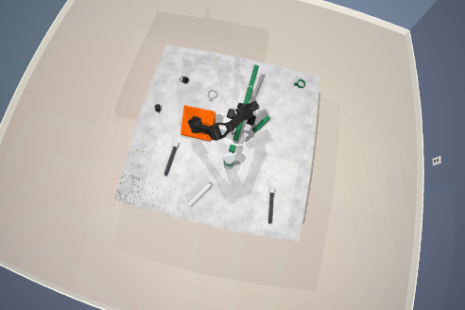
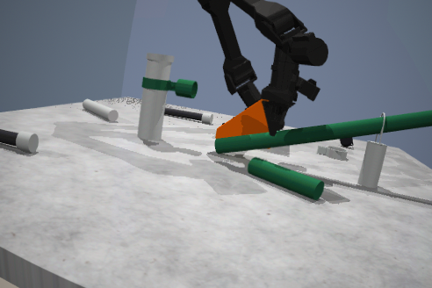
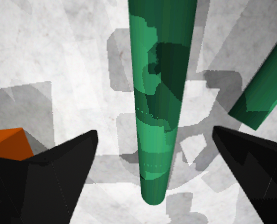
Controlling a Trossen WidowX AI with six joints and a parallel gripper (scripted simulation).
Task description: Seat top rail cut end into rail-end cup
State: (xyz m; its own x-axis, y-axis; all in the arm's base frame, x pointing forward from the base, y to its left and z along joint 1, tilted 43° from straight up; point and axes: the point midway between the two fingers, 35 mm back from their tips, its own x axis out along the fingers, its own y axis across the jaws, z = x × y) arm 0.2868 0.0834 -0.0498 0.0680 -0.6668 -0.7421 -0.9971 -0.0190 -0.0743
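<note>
Green rail: through loop | cup: rail outside | gripper: open

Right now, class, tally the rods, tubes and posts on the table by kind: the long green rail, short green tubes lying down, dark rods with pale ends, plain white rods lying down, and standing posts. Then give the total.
Long green rail: 1
Short green tube: 1
Dark rods with pale ends: 2
White rod: 1
Standing posts: 2
Total: 7
</note>
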